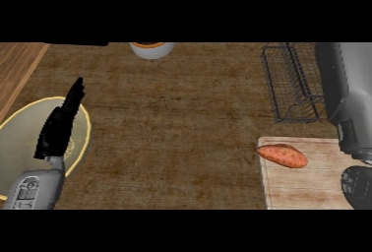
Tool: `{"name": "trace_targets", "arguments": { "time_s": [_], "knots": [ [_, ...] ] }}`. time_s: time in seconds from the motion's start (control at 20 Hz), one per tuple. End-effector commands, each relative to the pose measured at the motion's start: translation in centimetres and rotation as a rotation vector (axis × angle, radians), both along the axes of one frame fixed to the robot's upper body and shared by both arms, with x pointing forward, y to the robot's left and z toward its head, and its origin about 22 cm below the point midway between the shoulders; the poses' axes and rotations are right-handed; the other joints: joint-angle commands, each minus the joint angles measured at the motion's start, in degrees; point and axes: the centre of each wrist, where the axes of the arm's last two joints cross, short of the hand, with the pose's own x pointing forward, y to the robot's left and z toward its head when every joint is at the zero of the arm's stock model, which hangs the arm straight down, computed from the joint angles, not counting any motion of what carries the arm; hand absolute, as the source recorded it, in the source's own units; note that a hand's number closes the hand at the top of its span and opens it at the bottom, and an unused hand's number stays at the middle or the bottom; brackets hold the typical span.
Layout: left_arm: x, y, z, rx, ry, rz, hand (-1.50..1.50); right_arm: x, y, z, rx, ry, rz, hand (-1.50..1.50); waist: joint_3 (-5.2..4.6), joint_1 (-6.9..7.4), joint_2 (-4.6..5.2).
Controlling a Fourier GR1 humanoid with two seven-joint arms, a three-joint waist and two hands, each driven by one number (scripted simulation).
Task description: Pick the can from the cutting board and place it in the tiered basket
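Resting w/ straight open fingers over yellow-rimmed plate [15,128] at surface's left edge, left hand [59,125], right hand [357,184] at right edge, fingers can't tell, sweet potato [283,155] on cutting board [305,189], wire tiered basket [291,83] behind, can unseen.

Cutting board [305,189] lay pale at lower right. Wire tiered basket [291,83] stood beyond it. Can possibly hidden behind the arm.

Left hand [59,123] open, fingers straight, pointing up; right forearm [347,83] at right edge, hand hidden.
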Motion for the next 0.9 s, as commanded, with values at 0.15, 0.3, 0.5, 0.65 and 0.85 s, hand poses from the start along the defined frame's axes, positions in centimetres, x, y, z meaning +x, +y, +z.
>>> {"name": "trace_targets", "arguments": {
  "time_s": [0.15,0.3,0.5,0.65,0.85],
  "knots": [
    [-0.2,0.2,0.2,0.006,0.003,0.008,0.00,-0.8,-0.3,-1.8,0.260,-0.270,-0.254,-1.50,0.10,-0.63,-0.15],
    [0.7,-0.2,0.8,-0.005,-0.012,0.009,0.00,-0.9,0.6,-3.1,0.275,-0.304,-0.217,-1.50,0.05,-0.96,0.03],
    [-1.1,0.9,-0.2,0.008,0.003,0.000,0.00,-1.6,0.0,-3.9,0.197,-0.426,-0.208,-1.50,0.01,-0.45,-0.27],
    [-0.5,0.6,0.5,0.004,0.000,0.006,0.00,-1.9,0.0,-2.2,0.100,-0.511,-0.196,-1.50,-0.01,-0.63,-0.29],
    [-0.6,0.8,0.2,-0.009,0.003,0.019,0.00,-2.4,1.1,-0.8,0.007,-0.607,-0.182,-1.50,-0.07,-1.09,-0.57]
  ]
}}
